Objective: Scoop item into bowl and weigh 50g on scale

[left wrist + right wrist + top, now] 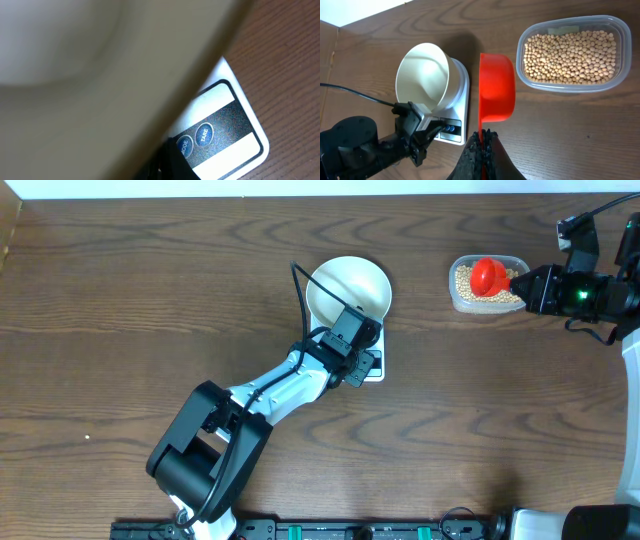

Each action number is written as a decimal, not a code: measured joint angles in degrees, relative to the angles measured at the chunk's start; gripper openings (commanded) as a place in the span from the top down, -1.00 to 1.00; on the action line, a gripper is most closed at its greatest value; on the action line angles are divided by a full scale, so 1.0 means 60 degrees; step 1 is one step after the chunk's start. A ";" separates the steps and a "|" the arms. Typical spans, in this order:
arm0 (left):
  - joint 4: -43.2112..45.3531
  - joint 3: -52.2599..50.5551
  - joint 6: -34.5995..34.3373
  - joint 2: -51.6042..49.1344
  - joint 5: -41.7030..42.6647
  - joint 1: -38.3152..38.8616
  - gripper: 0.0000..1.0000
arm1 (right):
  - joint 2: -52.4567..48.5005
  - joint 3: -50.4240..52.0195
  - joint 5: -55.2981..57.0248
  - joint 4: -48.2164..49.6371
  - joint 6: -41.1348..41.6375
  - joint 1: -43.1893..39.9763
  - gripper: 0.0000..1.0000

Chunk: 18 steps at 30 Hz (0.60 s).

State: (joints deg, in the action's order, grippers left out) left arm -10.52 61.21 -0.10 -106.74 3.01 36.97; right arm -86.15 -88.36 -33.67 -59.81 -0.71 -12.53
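The white bowl (348, 288) stands empty on the white scale (376, 370). My left gripper (362, 348) is shut with nothing in it, its dark tip (172, 159) right at the scale's (235, 150) blue MODE button (184, 146); the bowl (75, 75) fills the rest of that view, blurred. My right gripper (484, 136) is shut on the handle of a red scoop (496, 90), which is empty. In the overhead view the scoop (488, 275) hangs over the clear tub (487, 298) of tan beans (570, 55). The bowl (422, 75) holds no beans.
The left arm (270, 395) stretches from the front edge of the wooden table to the scale, with a black cable (300, 295) arching beside the bowl. The tub (620, 30) sits at the back right, near the right arm (590, 292).
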 measured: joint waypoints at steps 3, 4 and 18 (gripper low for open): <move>-0.0204 -0.0004 0.0000 0.0120 -0.0033 0.0000 0.85 | 0.0000 0.0000 0.0000 -0.0036 -0.0025 0.0000 0.97; -0.0222 -0.0004 0.0000 0.0204 -0.0040 0.0000 0.85 | 0.0000 0.0000 0.0000 -0.0036 -0.0036 0.0000 0.97; -0.0601 -0.0004 0.0000 0.1945 -0.0066 0.0000 0.85 | 0.0000 0.0000 0.0007 -0.0036 -0.0073 0.0000 0.98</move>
State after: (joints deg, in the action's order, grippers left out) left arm -14.13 61.19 -0.10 -95.07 2.61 36.97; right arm -86.15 -88.36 -33.63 -60.03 -1.15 -12.53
